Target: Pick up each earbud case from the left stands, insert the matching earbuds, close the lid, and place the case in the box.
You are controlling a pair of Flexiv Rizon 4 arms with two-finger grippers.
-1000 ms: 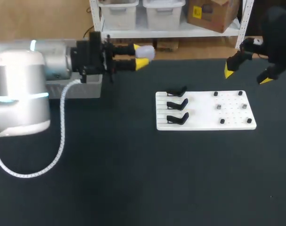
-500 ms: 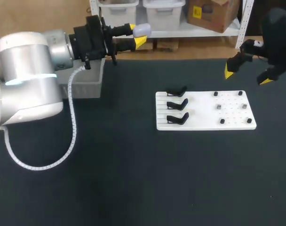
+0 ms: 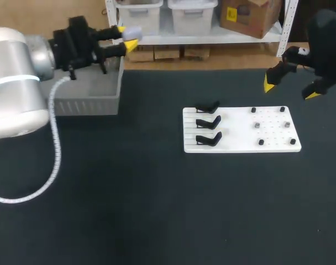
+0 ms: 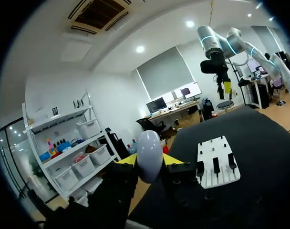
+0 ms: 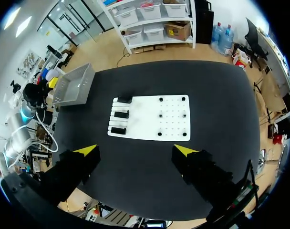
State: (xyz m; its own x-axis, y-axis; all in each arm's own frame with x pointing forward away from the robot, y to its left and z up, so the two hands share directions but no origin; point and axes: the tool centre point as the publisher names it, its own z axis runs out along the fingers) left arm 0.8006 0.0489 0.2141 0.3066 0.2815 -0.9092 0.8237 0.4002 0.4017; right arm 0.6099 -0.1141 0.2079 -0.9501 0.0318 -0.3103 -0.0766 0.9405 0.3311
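Silver left arm [image 3: 16, 83], coiled white cable [image 3: 56, 160] — yellow fingertips [image 3: 132, 44]

Even, fairly bright indoor light is recorded in all views. Round ceiling lamps [image 4: 140, 49] are seen in the left wrist view, so the light is delivered from overhead. The table [image 3: 157, 210] is rendered matte black; hardly any glare is held on it, and shadows are swallowed by the dark surface. The white board [image 3: 240, 130] is lit evenly. A soft sheen is carried on the left arm's silver casing [image 3: 19, 72] and on the pale earbud case [image 4: 150, 156]. The table's edges are bowed in the right wrist view.
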